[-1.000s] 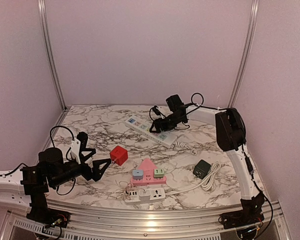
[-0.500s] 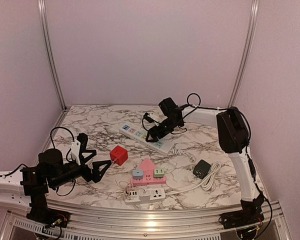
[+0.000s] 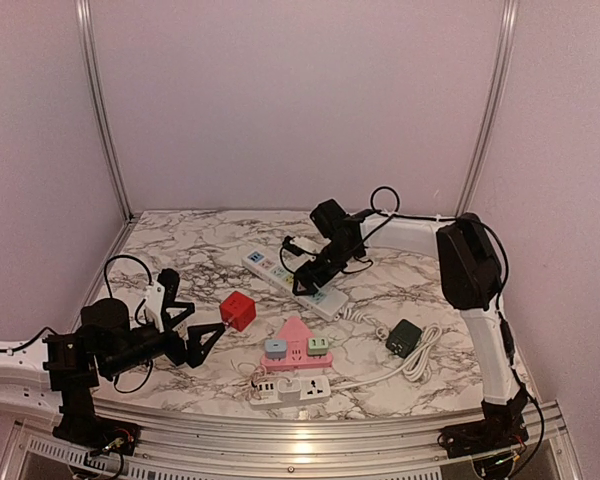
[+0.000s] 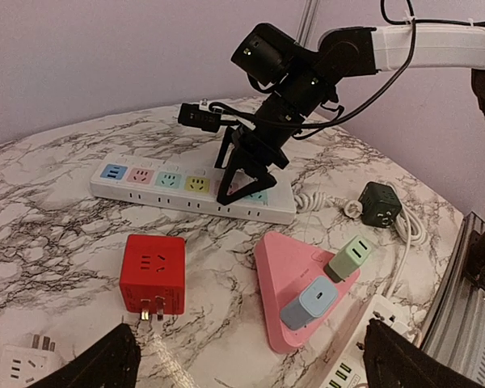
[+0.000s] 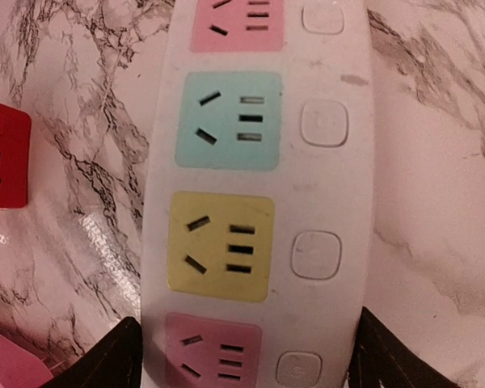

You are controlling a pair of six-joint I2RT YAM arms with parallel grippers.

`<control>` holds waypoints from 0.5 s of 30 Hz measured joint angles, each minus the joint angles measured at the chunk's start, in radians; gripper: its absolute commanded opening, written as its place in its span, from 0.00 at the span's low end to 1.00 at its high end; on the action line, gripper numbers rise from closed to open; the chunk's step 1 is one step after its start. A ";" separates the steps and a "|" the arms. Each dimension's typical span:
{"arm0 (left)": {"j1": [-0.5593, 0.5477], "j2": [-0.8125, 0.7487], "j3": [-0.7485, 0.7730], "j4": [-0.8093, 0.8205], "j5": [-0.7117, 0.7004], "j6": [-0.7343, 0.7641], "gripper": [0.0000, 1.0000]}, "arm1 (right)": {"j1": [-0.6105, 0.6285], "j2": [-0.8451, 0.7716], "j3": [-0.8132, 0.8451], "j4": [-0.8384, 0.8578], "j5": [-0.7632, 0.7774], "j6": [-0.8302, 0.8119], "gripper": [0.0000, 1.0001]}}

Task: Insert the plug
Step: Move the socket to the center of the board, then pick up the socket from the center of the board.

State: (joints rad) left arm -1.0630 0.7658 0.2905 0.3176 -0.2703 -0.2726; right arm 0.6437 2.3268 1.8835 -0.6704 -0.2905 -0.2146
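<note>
The right gripper [image 4: 241, 194] hangs with jaws spread astride the long white strip [image 4: 153, 190] on the marble table [image 3: 180, 250], a finger at each side and both gripping it. Its wrist camera looks down on 4 coloured sockets. The red plug cube [image 4: 152, 273] lies on the table just ahead of the left gripper [image 3: 202, 322], prongs facing it; that gripper is wide open and holds nothing. Beside the cube, a pink triangular block [image 4: 287, 259] carries 2 plugged-in adapters, 1 blue [image 4: 307, 301] and 1 green [image 4: 347, 257].
</note>
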 measured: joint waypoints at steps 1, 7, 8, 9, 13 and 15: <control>0.000 0.002 0.000 0.000 0.000 0.000 0.99 | 0.003 -0.001 -0.002 -0.001 0.010 0.001 0.74; 0.000 0.017 0.000 0.000 0.000 0.003 0.99 | 0.024 -0.010 -0.002 -0.013 0.063 -0.008 0.63; 0.000 0.023 0.002 0.000 0.000 0.004 0.99 | 0.029 -0.011 -0.002 -0.013 0.076 -0.016 0.63; 0.000 0.029 0.003 0.000 -0.002 0.004 0.99 | 0.034 -0.013 -0.002 -0.014 0.087 -0.024 0.62; 0.000 0.100 0.048 -0.016 -0.066 0.009 0.99 | 0.061 -0.033 -0.024 -0.009 0.147 -0.074 0.62; 0.000 0.152 0.091 -0.035 -0.114 0.014 0.99 | 0.073 -0.053 -0.052 -0.004 0.163 -0.096 0.63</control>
State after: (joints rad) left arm -1.0634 0.9180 0.3813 0.2829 -0.3847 -0.2588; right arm 0.7166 2.2742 1.8317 -0.6746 -0.1272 -0.3103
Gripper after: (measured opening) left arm 0.989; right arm 0.718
